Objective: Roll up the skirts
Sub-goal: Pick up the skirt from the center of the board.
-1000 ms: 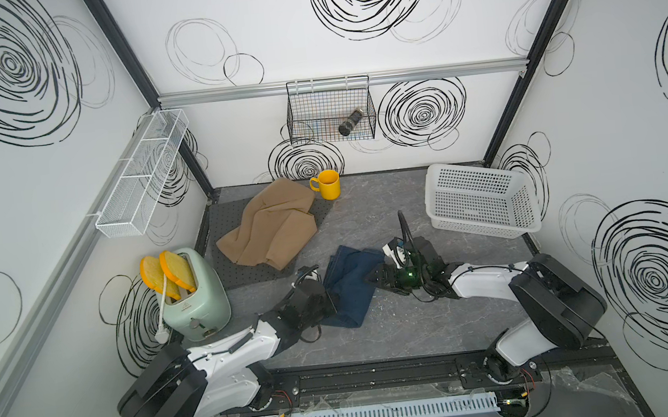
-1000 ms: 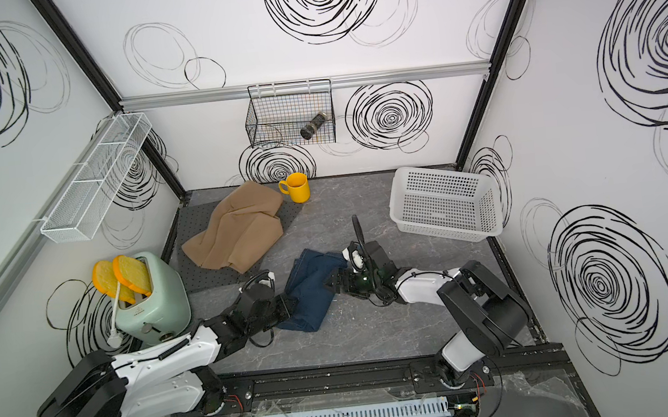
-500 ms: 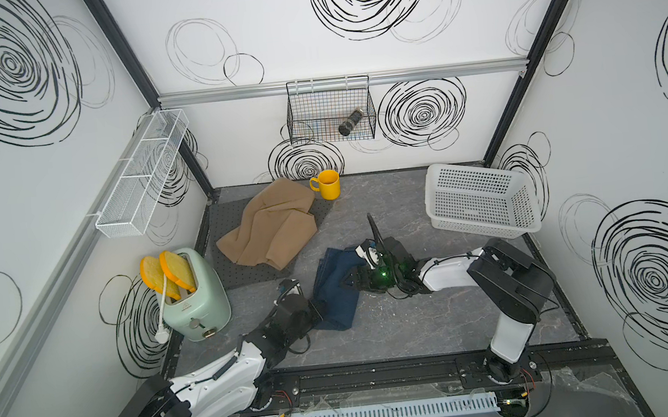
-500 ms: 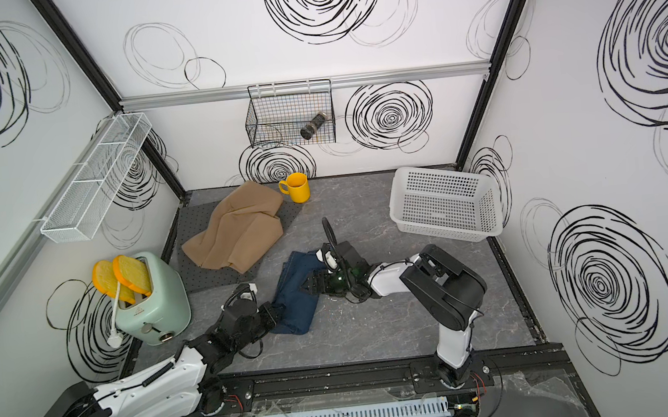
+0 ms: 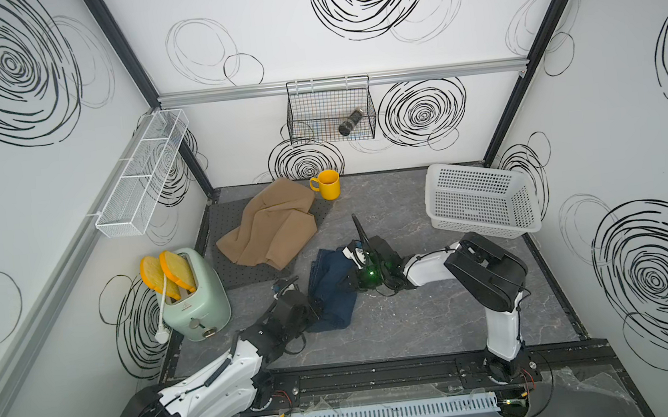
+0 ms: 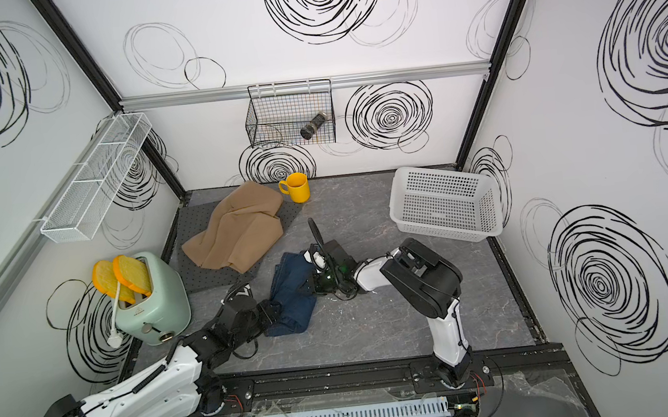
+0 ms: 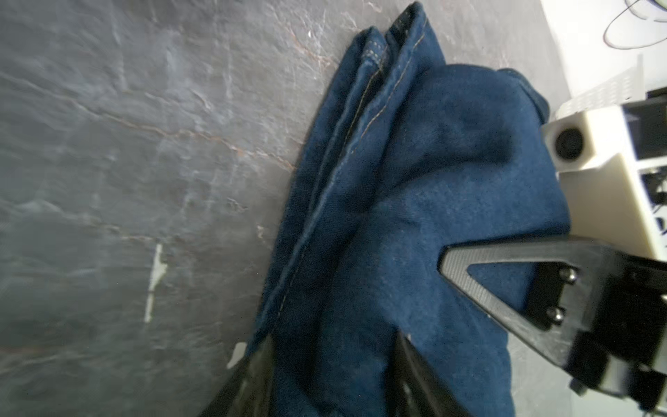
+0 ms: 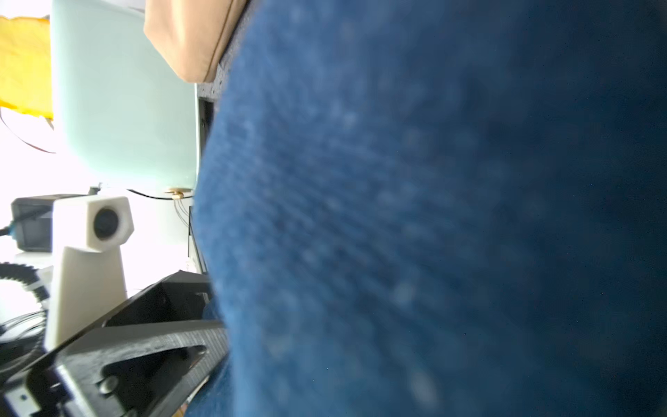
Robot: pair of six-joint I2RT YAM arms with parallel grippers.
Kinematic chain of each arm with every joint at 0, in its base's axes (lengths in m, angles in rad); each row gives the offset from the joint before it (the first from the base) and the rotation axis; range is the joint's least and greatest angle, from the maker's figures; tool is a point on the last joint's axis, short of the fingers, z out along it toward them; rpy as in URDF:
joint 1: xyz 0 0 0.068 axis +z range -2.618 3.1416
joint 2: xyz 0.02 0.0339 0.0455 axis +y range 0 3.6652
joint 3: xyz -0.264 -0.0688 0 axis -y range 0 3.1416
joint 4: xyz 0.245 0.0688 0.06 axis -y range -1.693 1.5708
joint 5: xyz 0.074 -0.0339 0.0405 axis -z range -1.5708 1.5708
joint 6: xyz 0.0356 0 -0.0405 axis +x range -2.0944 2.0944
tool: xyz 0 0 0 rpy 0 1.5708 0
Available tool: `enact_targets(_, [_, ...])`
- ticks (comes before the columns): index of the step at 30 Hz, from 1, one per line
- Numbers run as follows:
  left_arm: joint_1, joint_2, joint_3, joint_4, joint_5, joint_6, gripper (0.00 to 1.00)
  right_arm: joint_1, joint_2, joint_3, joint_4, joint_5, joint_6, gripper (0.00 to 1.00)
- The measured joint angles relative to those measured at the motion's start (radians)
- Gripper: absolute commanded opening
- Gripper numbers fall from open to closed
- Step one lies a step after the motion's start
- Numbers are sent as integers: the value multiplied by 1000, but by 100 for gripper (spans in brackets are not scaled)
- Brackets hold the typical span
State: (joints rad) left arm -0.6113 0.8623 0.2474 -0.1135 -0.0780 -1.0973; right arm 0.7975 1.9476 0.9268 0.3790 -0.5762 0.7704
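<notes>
denim skirt (image 5: 332, 293) lies bunched on the table (image 5: 417, 314); left jaws, spread apart, straddle its 8 o'clock edge; right jaws meet its 3 o'clock side, clench cannot be told.

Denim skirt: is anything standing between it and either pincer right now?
Nothing visible does. The left pincer straddles a fold of the denim skirt, and the right pincer lies right against its cloth.
</notes>
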Motion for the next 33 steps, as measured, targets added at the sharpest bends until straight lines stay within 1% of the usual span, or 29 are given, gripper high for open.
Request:
enact_targets(1, [21, -8, 20, -34, 0, 19, 78, 0, 3, 15, -22, -1, -21, 0])
enact_targets(2, [49, -13, 42, -60, 10, 40, 79, -1, 5, 24, -39, 0, -40, 0])
enact_targets(4, [122, -3, 89, -84, 56, 94, 82, -1, -7, 19, -63, 13, -77, 0])
enact_targets(6, [193, 43, 142, -97, 124, 156, 86, -1, -45, -3, -97, 48, -114, 0])
enact_targets(8, [238, 106, 190, -98, 195, 215, 87, -6, -100, -29, -148, 93, -149, 0])
enact_targets(9, [249, 132, 211, -103, 224, 241, 90, -10, -134, -43, -184, 122, -169, 0])
enact_targets(12, [234, 159, 283, -156, 264, 314, 95, -29, -247, -80, -284, 221, -217, 0])
enact_targets(14, [211, 160, 356, -204, 260, 362, 95, -55, -334, -101, -346, 269, -247, 0])
enact_targets(16, [183, 167, 454, -244, 240, 420, 96, -105, -429, -118, -394, 288, -269, 0])
enact_targets(18, [149, 185, 557, -260, 202, 480, 95, -190, -529, -123, -436, 288, -285, 0])
enact_targets(20, [125, 195, 609, -256, 164, 526, 95, -293, -616, -121, -449, 275, -300, 0])
enact_targets(23, [95, 195, 594, -248, 122, 568, 95, -453, -705, -75, -469, 266, -312, 0])
enact_targets(25, [79, 196, 553, -252, 100, 584, 93, -544, -708, 8, -499, 253, -320, 0])
enact_targets(29, [48, 208, 517, -291, 70, 605, 94, -704, -632, 214, -501, 163, -312, 0])
enact_targets(33, [22, 184, 515, -289, 51, 608, 93, -795, -482, 460, -512, 97, -300, 0])
